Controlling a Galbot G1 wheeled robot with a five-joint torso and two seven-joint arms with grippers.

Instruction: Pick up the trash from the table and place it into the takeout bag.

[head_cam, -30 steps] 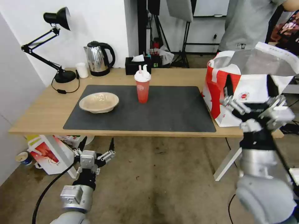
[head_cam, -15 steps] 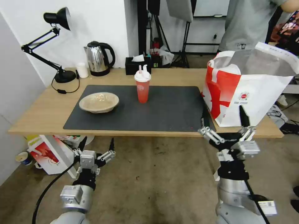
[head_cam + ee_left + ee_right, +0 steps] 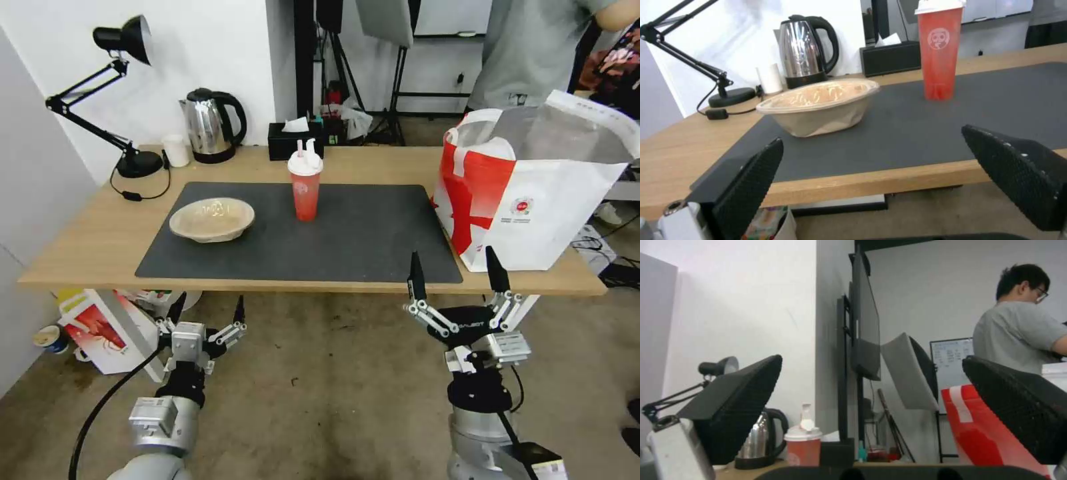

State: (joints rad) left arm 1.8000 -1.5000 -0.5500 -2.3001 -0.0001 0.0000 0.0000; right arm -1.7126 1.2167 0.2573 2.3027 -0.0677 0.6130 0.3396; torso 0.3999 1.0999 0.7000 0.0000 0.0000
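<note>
Hanging below the table [image 3: 87, 253] front edge now, right gripper [image 3: 454, 274] lowered from the takeout bag [image 3: 533, 200], fingers spread, holding nothing. Likely one item bagged already, though bag contents hidden. Resting low by the left front edge, left gripper [image 3: 207, 311] likewise spread and empty, unmoved. Waiting on the dark mat [image 3: 373, 233]: tan pulp bowl [image 3: 212, 219] and red drink cup [image 3: 306, 181], well apart, untouched.
</note>
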